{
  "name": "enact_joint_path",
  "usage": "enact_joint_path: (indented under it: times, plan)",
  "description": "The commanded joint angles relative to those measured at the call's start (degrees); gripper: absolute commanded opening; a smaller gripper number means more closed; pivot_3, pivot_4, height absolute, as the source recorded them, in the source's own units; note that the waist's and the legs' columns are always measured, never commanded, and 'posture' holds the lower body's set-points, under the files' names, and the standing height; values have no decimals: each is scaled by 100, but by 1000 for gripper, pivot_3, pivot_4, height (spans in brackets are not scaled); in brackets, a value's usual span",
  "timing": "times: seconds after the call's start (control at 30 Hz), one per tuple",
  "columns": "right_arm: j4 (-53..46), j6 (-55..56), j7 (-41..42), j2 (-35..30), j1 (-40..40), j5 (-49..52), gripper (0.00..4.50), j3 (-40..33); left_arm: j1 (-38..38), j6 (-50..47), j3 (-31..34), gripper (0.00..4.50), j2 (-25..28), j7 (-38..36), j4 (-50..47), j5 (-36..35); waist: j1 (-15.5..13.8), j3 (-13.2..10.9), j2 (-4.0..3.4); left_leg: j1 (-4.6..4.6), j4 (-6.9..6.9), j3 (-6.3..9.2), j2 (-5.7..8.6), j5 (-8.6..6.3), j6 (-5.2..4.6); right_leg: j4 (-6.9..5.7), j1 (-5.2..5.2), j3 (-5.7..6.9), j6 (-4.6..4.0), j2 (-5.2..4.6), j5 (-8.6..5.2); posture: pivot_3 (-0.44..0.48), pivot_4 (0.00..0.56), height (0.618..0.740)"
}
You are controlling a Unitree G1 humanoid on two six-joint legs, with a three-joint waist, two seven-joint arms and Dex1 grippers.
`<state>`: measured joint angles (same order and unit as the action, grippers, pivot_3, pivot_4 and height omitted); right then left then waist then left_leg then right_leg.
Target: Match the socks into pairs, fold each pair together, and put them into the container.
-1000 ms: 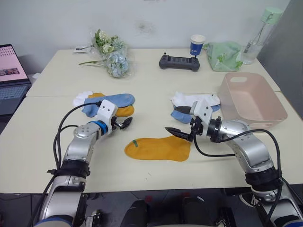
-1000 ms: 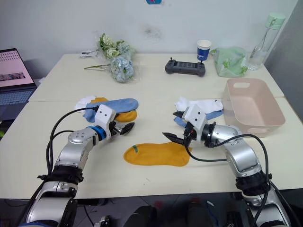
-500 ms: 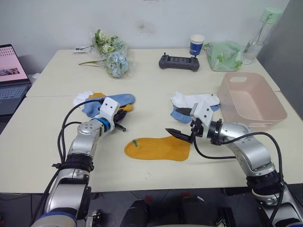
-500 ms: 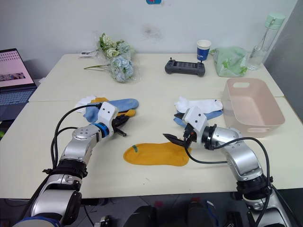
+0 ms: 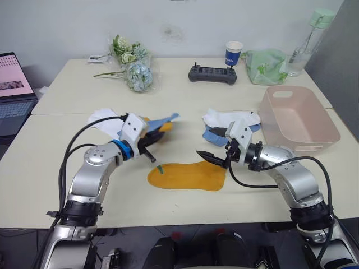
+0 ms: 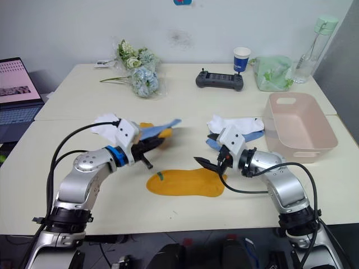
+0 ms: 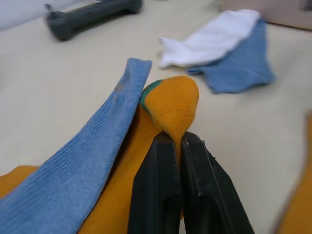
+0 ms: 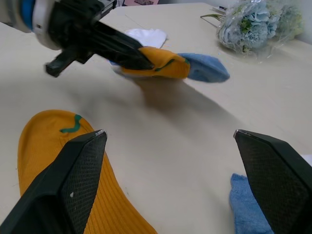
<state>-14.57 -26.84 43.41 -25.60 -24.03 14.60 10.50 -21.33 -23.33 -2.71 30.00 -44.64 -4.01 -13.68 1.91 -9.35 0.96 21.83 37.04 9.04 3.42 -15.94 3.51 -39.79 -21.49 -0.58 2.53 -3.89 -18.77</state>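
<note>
Left gripper [image 7: 176,146] pinching mustard sock [image 7: 168,109]

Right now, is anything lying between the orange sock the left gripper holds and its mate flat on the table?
Nothing visible. The left gripper pinches the orange sock, with a blue sock draped along it; bare table separates it from the flat orange sock.

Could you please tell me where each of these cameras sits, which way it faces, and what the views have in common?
Left and right eye views: on the head, facing forward and down over the table; both arms show.
Left wrist view: along the left gripper, shut on the lifted orange sock.
Right wrist view: between the open right gripper fingers, facing the left gripper.
Shared: the lifted orange sock and the blue sock lying on it.
</note>
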Motion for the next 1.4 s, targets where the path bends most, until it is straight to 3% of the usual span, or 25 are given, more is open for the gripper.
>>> enact_joint_path:
  times: [0.03, 0.4, 0.5, 0.67, 0.87, 1.1, 1.13, 1.4]
  plan:
    - [21, 325, 35, 6, -140, -150, 4500, 81, 38, -193, -131, 19, -146, -32, -457, -206, 0, 0, 0, 0, 0, -1, 0, 0, 0, 0, 0, 0, 0, 0, 0, 0, 150, 740]
    - [1089, 2074, 118, 156, -740, -1349, 4500, 860, 53, -911, -335, 19, -173, -173, -1077, -561, 36, 0, 0, -3, -1, -6, -5, 0, 0, -1, 0, 0, 0, 7, 0, 0, 150, 740]
    - [1288, 2496, 216, 162, -815, -1502, 3910, 959, 66, -1040, -308, 0, -144, -178, -1115, -618, 30, 0, 0, -2, 0, -6, -3, 0, 0, 2, 1, 0, 0, 19, 0, 0, 150, 740]
    - [1533, 3092, 300, 122, -856, -1723, 2336, 982, 68, -1061, -300, 0, -78, -182, -1103, -641, 21, 0, 0, -3, 0, -6, -4, 0, 0, 2, 0, -3, 0, 20, 0, 0, 150, 740]
    - [1523, 3038, 406, 245, -778, -1621, 229, 898, 34, -1104, -295, 0, -48, -230, -1107, -700, 19, 0, 0, -2, 0, -6, -4, 0, 0, 1, 1, -4, 0, 21, 0, 0, 150, 740]
    - [1567, 3050, 388, 243, -745, -1642, 105, 878, 43, -1040, -197, 0, -47, -209, -1073, -742, 18, 0, 0, -3, 0, -6, -4, 0, 0, 1, 1, -4, 0, 21, 0, 0, 150, 740]
    - [1571, 3044, 388, 242, -735, -1633, 0, 871, 57, -1029, -159, 464, -31, -214, -1068, -759, 18, 0, 0, -3, 0, -6, -4, 0, 0, 1, 1, -5, 0, 21, 0, 0, 150, 740]
    - [1576, 3101, 422, 157, -562, -1616, 0, 847, 268, -934, 470, 2602, 328, -458, -881, -1080, 27, 0, 0, -3, -1, -5, -7, 0, 0, 1, -1, -6, 0, 20, 0, 0, 150, 740]
